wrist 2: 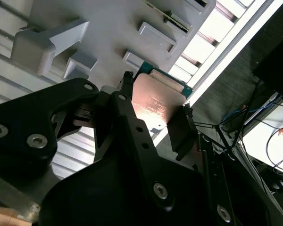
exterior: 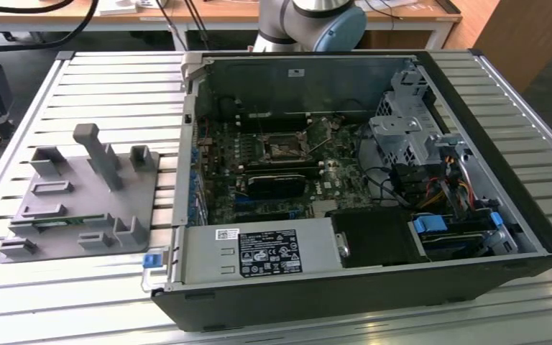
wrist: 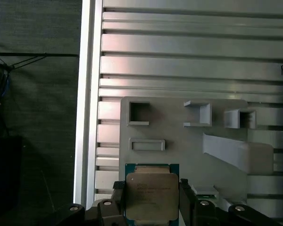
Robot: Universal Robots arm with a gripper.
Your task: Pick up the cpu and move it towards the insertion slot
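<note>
Exterior view looks down on the table (exterior: 113, 79); both wrist views closely face its grey fixture (wrist 2: 108, 28) (wrist: 174, 141).

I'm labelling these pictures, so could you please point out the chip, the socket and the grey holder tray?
Chip (wrist: 152, 197): first wrist view, middle of its metal top.
Socket (exterior: 283, 149): exterior view, its dark centre.
Grey holder tray (exterior: 134, 190): exterior view, bare flat part of its base.

You'll see the cpu (wrist: 151, 195), silvery top, green rim, clamped in the end effector (wrist: 151, 187); the insertion slot (exterior: 283, 149), shiny-framed, lies inside the case (exterior: 353, 302).
</note>
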